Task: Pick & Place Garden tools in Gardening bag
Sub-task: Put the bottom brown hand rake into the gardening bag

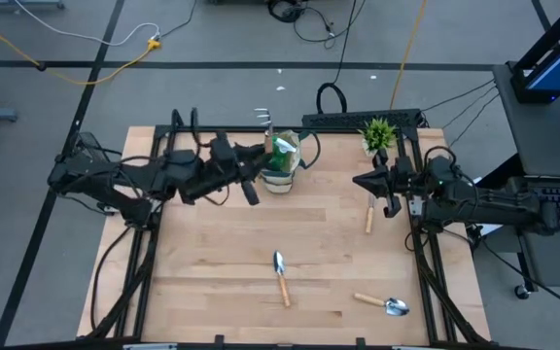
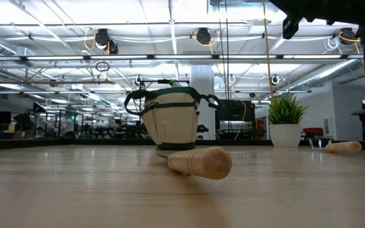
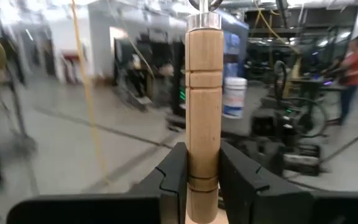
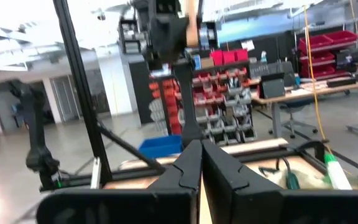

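The left gripper (image 3: 202, 177) pinches a wooden-handled fork rake (image 3: 203, 106), carried high beside the gardening bag (image 1: 282, 163) at the table's far edge. Best practice looks like centering over the bag's mouth before release. The right gripper (image 1: 369, 182) waits, fingers pressed together, above another tool (image 1: 368, 215) by the potted plant (image 1: 378, 133).

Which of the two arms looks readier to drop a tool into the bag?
The left. Its hand grips a wooden-handled tool and, seen from above, hangs right beside the bag. The right hand is shut and sits farther off, over a tool near the plant.
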`<action>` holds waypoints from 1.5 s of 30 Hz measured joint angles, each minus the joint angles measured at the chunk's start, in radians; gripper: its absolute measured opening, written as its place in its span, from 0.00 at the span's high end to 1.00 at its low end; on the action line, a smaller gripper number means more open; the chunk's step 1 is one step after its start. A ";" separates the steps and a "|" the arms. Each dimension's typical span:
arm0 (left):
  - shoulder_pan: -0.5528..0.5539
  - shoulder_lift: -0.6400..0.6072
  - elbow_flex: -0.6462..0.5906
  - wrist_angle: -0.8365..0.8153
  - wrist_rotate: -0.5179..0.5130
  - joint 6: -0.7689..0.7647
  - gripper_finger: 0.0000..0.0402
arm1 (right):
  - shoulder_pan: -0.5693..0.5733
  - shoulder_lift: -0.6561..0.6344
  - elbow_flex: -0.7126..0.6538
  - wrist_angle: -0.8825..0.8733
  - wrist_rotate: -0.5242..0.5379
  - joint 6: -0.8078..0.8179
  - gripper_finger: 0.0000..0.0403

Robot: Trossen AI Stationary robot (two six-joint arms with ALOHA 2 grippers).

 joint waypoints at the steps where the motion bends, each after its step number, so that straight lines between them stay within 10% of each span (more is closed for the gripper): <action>1: 0.007 0.001 0.000 -0.019 0.018 -0.053 0.84 | 0.000 0.008 0.000 0.018 0.000 0.009 0.99; 16: 0.049 0.172 0.000 -0.054 0.216 -0.435 0.84 | 0.000 0.225 0.000 0.298 -0.020 0.134 0.91; 32: 0.076 0.380 0.000 0.184 0.365 -0.414 0.84 | 0.000 0.358 0.000 0.440 -0.029 0.263 0.45; 45: 0.102 0.392 0.000 0.197 0.421 -0.406 0.84 | 0.000 0.483 0.109 0.383 -0.005 0.255 0.40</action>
